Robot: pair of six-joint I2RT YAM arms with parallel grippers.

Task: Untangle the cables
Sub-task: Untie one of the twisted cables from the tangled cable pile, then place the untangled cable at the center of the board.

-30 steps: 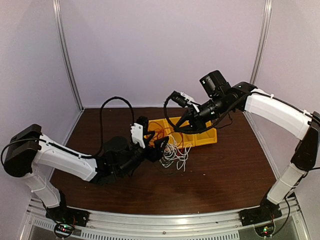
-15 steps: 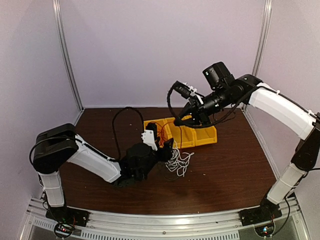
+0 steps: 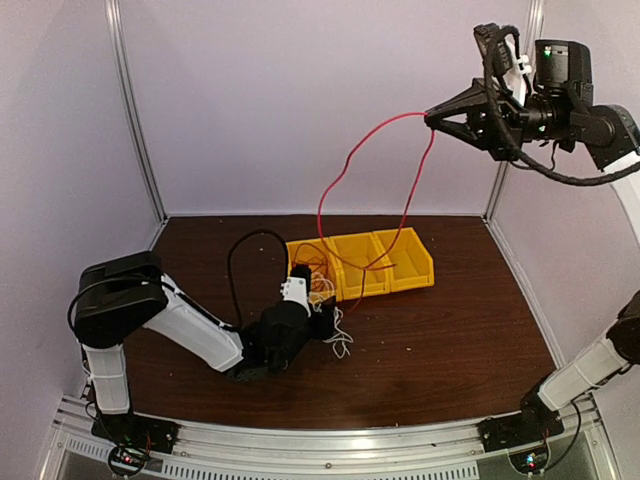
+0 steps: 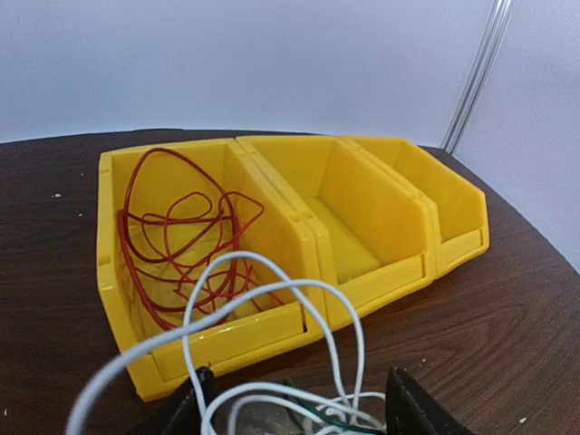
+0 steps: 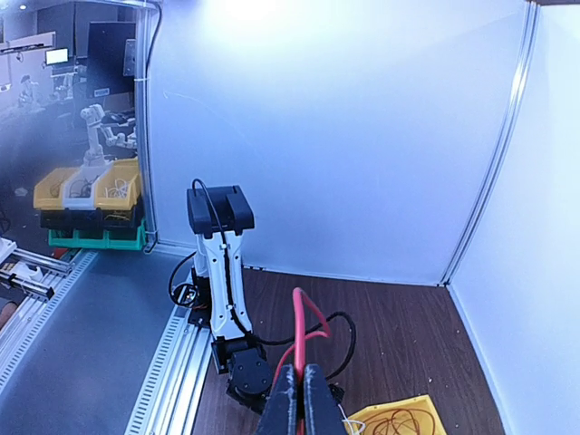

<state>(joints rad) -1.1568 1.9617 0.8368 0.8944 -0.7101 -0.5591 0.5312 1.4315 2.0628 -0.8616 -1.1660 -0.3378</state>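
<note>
Having been hoisted high over the yellow plastic bin (image 3: 412, 272) in the clamped right hand (image 3: 432, 117), the thin red cable (image 3: 344, 163) was judged nearly freed from the white cable clump (image 3: 340, 335) straddled by the wide-spread left hand (image 4: 299, 410).

Dark wooden table (image 3: 450, 340) bears a yellow bin (image 3: 412, 277) and white cables (image 3: 340, 340)

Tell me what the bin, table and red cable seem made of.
Bin: likely moulded plastic, smooth, faintly glossy, uniform yellow walls.
Table: dark wood or wood-look laminate, matte, grain lines visible.
Red cable: probably plastic-sheathed wire, smooth, bending into loose loops.
</note>
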